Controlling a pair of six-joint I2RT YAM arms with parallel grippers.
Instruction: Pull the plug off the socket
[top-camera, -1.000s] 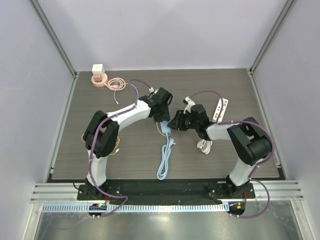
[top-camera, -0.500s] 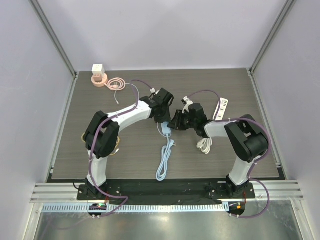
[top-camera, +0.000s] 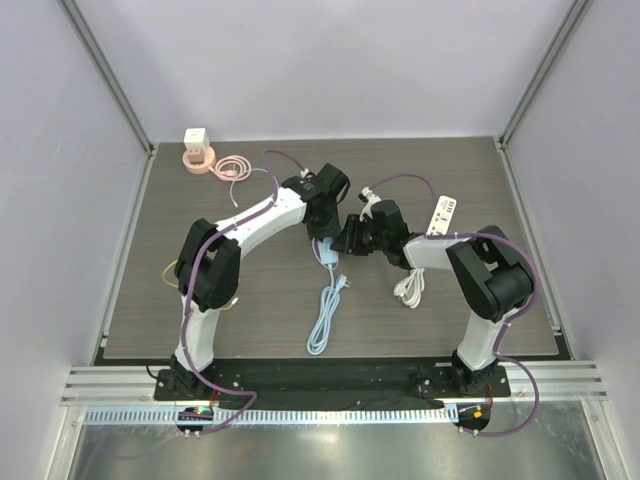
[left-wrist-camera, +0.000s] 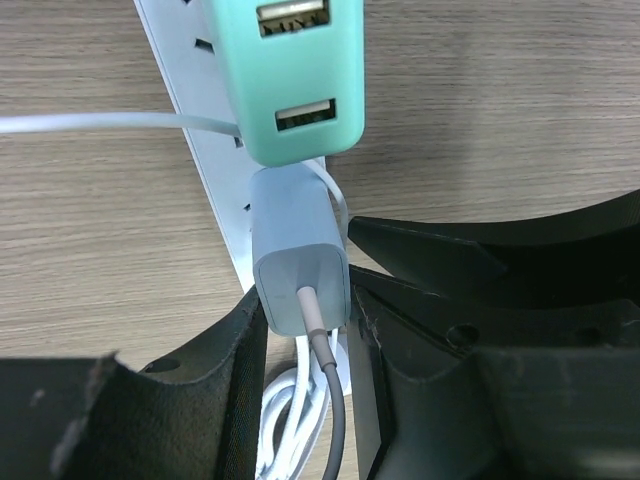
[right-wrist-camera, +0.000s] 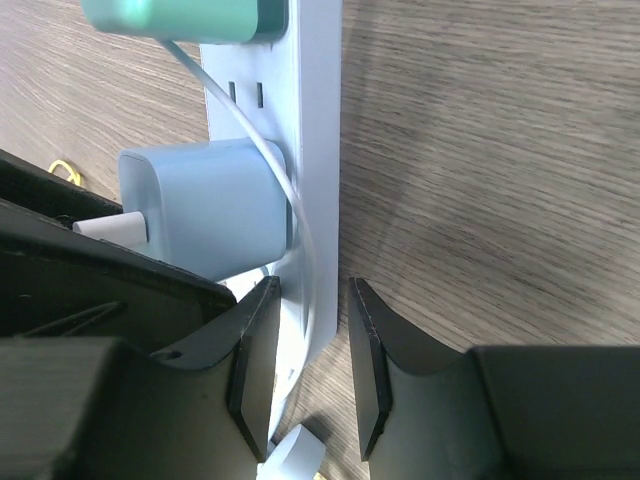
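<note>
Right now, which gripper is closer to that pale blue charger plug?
Left. The left gripper is clamped on the blue plug itself; the right gripper straddles the white power strip beside it.

A dark wood-grain tabletop fills the middle of the overhead view, closed in by pale lilac walls and grey metal posts. At its upper left corner a small white cube sits on a pink round base, with a coiled pink cable just beside it to the right. Toward the right of the frame a white flat device lies on the tabletop, tilted. Lower down, right of centre, is a bundle of white cord. Something small and yellowish shows at the left, too small to identify.
</note>
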